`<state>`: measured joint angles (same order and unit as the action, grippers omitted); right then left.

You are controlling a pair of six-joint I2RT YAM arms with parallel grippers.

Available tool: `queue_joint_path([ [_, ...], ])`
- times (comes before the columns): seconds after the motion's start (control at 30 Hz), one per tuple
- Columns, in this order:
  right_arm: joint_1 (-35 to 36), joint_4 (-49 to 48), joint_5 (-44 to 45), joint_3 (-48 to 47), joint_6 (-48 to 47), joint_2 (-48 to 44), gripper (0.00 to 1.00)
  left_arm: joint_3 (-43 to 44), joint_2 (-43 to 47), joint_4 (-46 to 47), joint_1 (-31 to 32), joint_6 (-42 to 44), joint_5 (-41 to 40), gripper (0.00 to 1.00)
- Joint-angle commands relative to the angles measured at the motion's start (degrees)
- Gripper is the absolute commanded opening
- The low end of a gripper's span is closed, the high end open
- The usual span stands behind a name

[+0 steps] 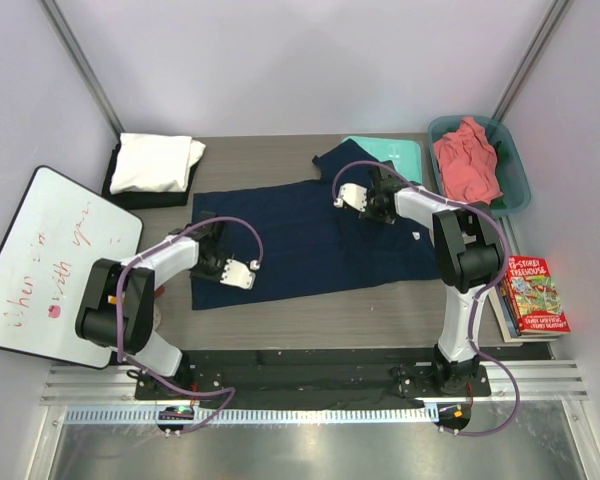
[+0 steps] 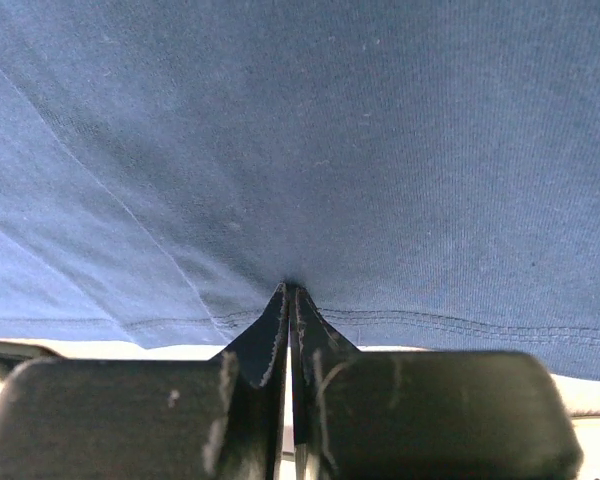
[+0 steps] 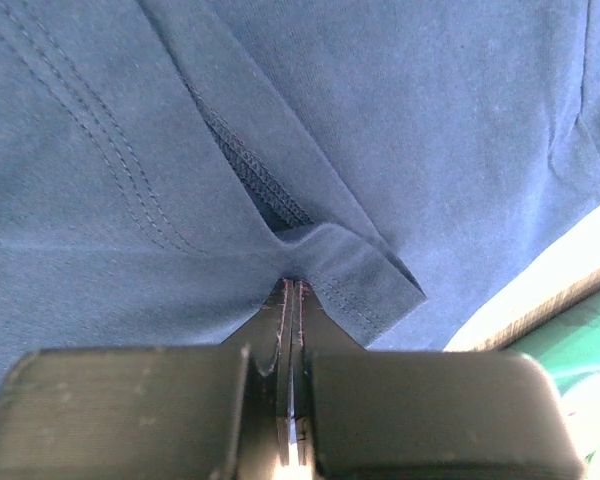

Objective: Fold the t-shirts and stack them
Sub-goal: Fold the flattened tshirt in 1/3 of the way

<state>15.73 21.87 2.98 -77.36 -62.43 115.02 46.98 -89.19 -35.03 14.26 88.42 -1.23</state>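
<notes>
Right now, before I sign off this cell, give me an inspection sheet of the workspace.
Surface: dark wood-grain table, partly covered by cloth.
Job's things: navy t-shirt spread flat; white t-shirt folded on black shirt; salmon shirt in teal tub.
Clutter: mint-green board, whiteboard, books.
Pincers: left pincer and right pincer both shut on navy t-shirt edges.
Cables: purple cables loop along both arms.
Surroundings: pale walls.

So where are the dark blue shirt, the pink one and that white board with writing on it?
navy t-shirt [image 1: 310, 245]: top view, on the flat middle of its body.
pink t-shirt [image 1: 467, 160]: top view, on the middle of the crumpled heap.
whiteboard [image 1: 50, 240]: top view, on its white face.
</notes>
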Motion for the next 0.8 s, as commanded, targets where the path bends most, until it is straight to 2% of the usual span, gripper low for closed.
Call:
queue_joint_path([
  [0.0, -0.61, -1.65, 3.08, -0.16, -0.85, -0.14, 0.01, -1.72, -1.25, 1.10, -0.20, -0.80, -2.98, 0.00],
  [0.13, -0.52, -2.18, 2.73, -0.59, -0.32, -2.60, 0.02, 0.73, 2.08, 2.24, -0.29, -3.51, -1.14, 0.00],
  [0.2, -0.61, -1.57, 1.51, -1.30, 0.38, -3.92, 0.09, 4.06, 4.10, 1.19, -0.29, -5.54, 0.79, 0.00],
  [0.23, -0.52, 0.26, 0.72, -1.56, 0.38, -5.76, 0.12, 5.13, 4.89, -0.12, -0.20, -6.06, 1.06, 0.03],
  [0.27, -0.61, 1.59, -0.08, -2.09, 0.30, -6.64, 0.16, 6.09, 5.68, -0.83, -0.11, -6.76, 1.06, 0.17],
  [0.3, -0.52, 3.25, -2.08, -2.26, 0.03, -7.96, 0.25, 7.84, 7.52, -1.79, -0.20, -6.77, 3.76, 0.25],
  [0.33, -0.52, 7.18, -3.15, -2.35, -0.40, -9.19, 0.28, 8.56, 8.49, -4.15, -0.11, -6.68, 4.39, 0.34],
  [0.37, -0.52, 9.57, -5.25, -2.18, -1.10, -12.25, 0.31, 9.17, 9.55, -5.48, -0.20, -6.42, 5.36, 0.52],
  [0.43, -0.52, 16.23, -9.12, 0.44, -6.01, -15.69, 0.39, 9.53, 13.33, -10.21, -0.03, -4.49, 7.99, 0.62],
  [0.53, -0.61, 21.53, -11.68, 7.63, -13.49, -26.21, 0.44, 6.47, 18.86, -14.35, 0.85, 0.42, 9.50, 0.68],
  [0.6, -0.61, 25.65, -12.82, 11.25, -18.22, -30.10, 0.48, 1.55, 23.33, -15.85, 1.64, 4.90, 8.97, 0.69],
  [0.7, -0.52, 29.44, -13.35, 17.32, -20.97, -36.00, 0.52, -5.30, 28.00, -17.00, 2.00, 9.92, 9.58, 0.78],
  [0.77, -0.61, 30.16, -13.62, 21.19, -22.12, -39.15, 0.55, -9.25, 32.22, -17.44, 2.09, 11.94, 10.28, 0.80],
])
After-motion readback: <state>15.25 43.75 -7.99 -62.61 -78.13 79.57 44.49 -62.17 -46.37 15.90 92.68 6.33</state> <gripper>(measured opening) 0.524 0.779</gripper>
